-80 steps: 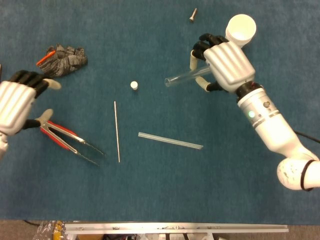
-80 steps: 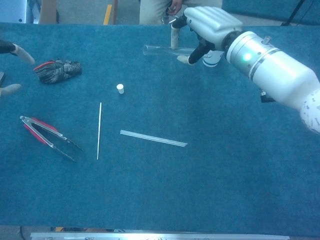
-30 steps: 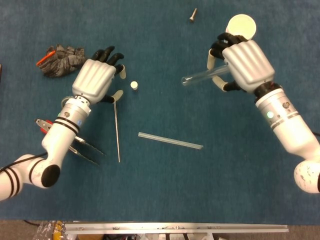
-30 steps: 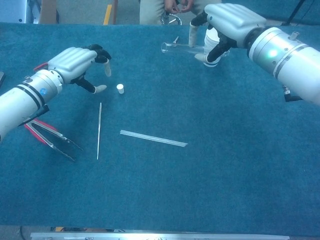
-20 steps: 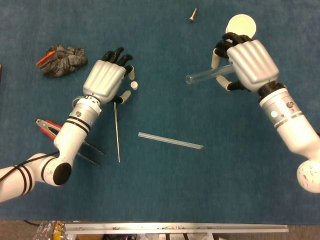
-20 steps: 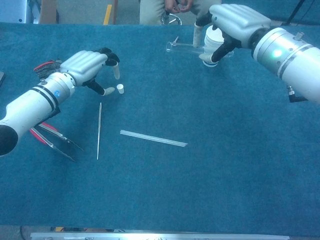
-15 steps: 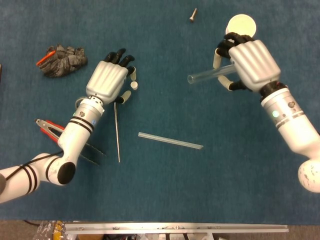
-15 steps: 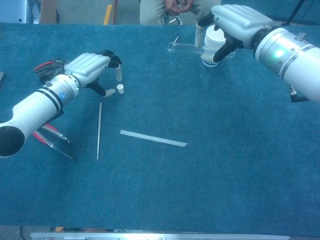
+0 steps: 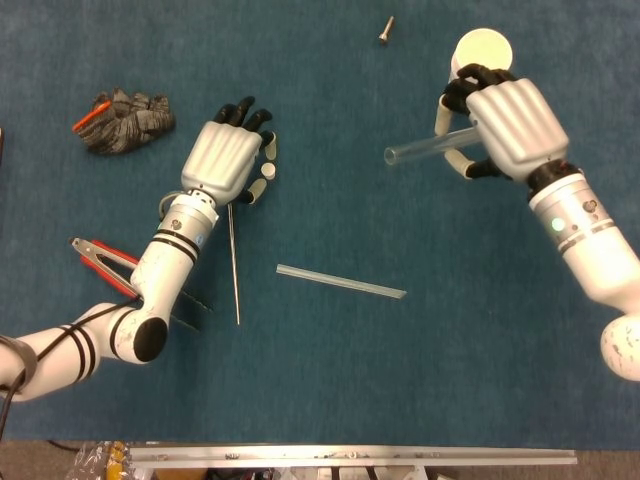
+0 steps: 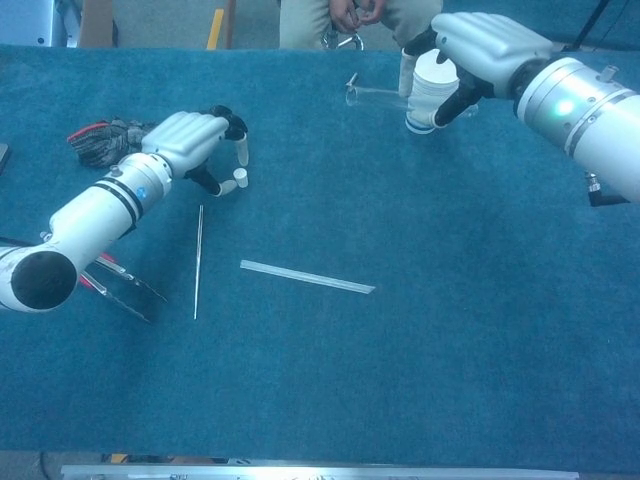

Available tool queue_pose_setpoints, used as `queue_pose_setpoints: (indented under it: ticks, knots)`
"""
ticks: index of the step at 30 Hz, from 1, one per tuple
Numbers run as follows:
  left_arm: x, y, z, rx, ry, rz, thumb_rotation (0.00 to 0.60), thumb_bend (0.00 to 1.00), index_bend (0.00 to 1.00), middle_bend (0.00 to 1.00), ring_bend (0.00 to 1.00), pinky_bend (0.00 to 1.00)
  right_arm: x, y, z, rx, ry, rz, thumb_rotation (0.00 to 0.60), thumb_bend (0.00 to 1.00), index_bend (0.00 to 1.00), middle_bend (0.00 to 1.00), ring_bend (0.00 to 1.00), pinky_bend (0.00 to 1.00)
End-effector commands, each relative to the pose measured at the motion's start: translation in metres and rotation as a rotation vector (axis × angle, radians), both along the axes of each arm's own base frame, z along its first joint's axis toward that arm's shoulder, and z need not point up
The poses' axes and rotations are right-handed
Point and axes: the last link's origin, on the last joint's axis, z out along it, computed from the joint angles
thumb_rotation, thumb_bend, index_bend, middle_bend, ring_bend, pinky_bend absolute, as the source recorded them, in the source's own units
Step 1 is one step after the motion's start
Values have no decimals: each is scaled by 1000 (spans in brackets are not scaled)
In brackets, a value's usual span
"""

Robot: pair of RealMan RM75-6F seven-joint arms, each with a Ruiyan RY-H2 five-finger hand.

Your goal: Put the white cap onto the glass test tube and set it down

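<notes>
Since the earliest frames the left hand (image 9: 226, 158) has been brought in from the table's left edge to the cap (image 10: 240, 175), and the tube (image 9: 425, 148) has been carried a little rightward by the right hand (image 9: 503, 125).

Nearest the robot, a flat clear strip (image 9: 341, 281) and a thin rod (image 9: 233, 262) are seen lying on the blue table (image 9: 330, 400), with red-handled pliers (image 10: 105, 273) partly hidden under the left forearm. Further out, the cap is bracketed by the left thumb and fingertips; they are curled close on either side of it, seemingly poised for a pinch, but whether contact has been made cannot be told. The cap appears to rest on the cloth, not yet lifted.

Beyond, on the right, the tube is gripped near its middle by wrapped fingers and held roughly level above the table, its open mouth turned toward the left hand, presumably so the cap can be brought to it. Farthest away, a white cup (image 9: 480, 50) just behind the right hand, a bolt (image 9: 386, 30), and a crumpled glove (image 9: 125, 120) at the left are seen.
</notes>
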Motion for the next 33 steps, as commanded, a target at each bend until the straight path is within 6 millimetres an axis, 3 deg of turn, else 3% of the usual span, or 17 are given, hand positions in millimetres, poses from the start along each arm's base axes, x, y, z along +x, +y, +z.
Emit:
queue_pose_setpoints:
  ticks: [1,33]
  knots:
    - [0,0,-1,0,3,1,600,292,419,155,4,96,-1,0,0,0,1,-1,600,339,663,385,186,259]
    - [0,1,-9,-12,-7,21,600,358,471,170,4,96,-10,-4,0,0,-2,-23,600,338,663,385,186,259]
